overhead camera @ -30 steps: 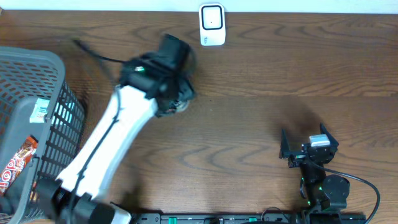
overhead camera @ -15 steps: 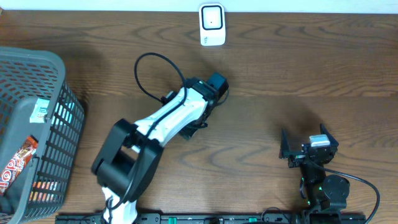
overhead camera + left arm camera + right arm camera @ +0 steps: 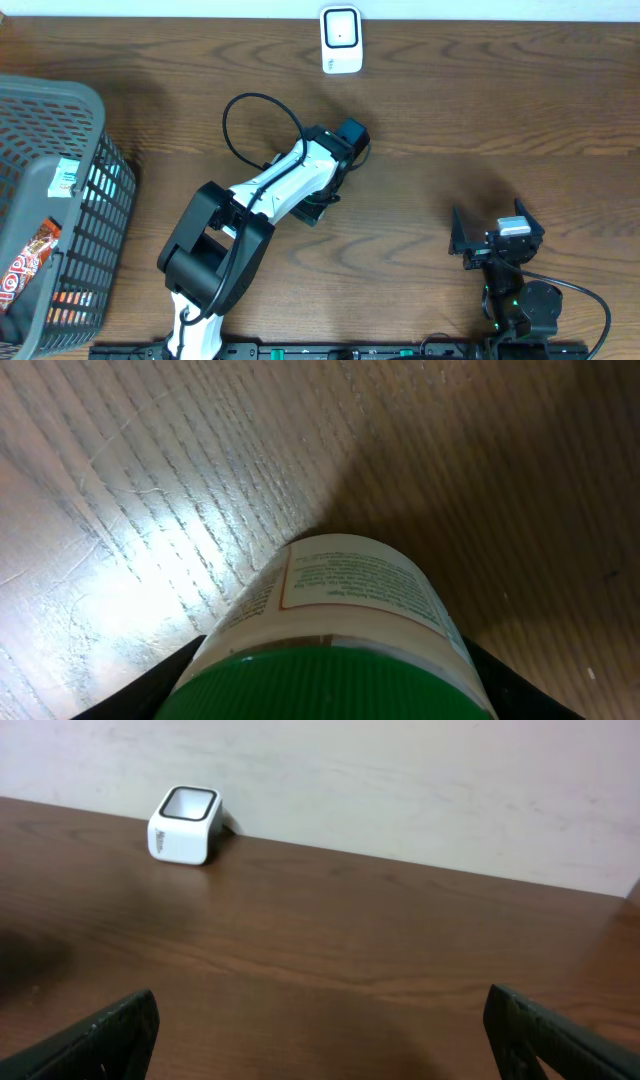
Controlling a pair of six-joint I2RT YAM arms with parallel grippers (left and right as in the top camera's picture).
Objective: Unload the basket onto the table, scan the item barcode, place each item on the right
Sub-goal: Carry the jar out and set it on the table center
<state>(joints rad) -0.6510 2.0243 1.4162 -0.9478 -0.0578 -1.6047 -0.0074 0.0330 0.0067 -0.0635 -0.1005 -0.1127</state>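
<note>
In the left wrist view, a jar with a green ribbed lid [image 3: 330,685] and a white label with green print [image 3: 350,575] fills the space between the black fingers [image 3: 135,695] of my left gripper [image 3: 322,695], which is shut on it above the wooden table. From overhead the jar is hidden under the left arm [image 3: 300,175], which reaches to mid-table below the white barcode scanner [image 3: 341,40]. That scanner [image 3: 184,825] stands at the far edge by the wall. My right gripper [image 3: 490,240] rests open and empty at the front right, with its fingers [image 3: 120,1030] wide apart.
A grey plastic basket [image 3: 60,130] with packaged goods inside stands at the left edge. A black cable [image 3: 245,105] loops off the left arm. A pale wall runs behind the table.
The left arm has swung from left of centre to the middle of the table, below the scanner, and has hardly moved over the last half second. The right arm is still.
</note>
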